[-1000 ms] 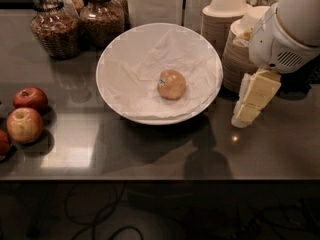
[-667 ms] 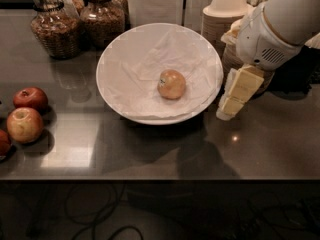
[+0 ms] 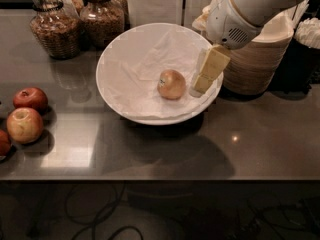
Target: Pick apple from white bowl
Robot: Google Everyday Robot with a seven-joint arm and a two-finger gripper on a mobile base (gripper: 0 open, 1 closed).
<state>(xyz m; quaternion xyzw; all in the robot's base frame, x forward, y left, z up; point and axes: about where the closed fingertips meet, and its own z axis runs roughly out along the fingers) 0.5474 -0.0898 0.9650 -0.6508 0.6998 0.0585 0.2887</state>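
Note:
A small pale yellow-orange apple (image 3: 171, 84) lies right of centre in the wide white bowl (image 3: 120, 59), on crumpled white paper. My gripper (image 3: 199, 88), with pale yellow fingers (image 3: 212, 69) pointing down, hangs over the bowl's right side, just right of the apple and not touching it. It holds nothing. The white arm reaches in from the upper right.
Redder apples (image 3: 30, 98) (image 3: 24, 125) lie at the left of the grey counter. Two glass jars (image 3: 51, 28) (image 3: 102, 14) stand at the back left. A stack of beige paper bowls (image 3: 260, 59) stands right of the white bowl, behind the gripper.
The gripper has moved left, from beside the bowl's right rim to over the bowl's right side, close to the apple.

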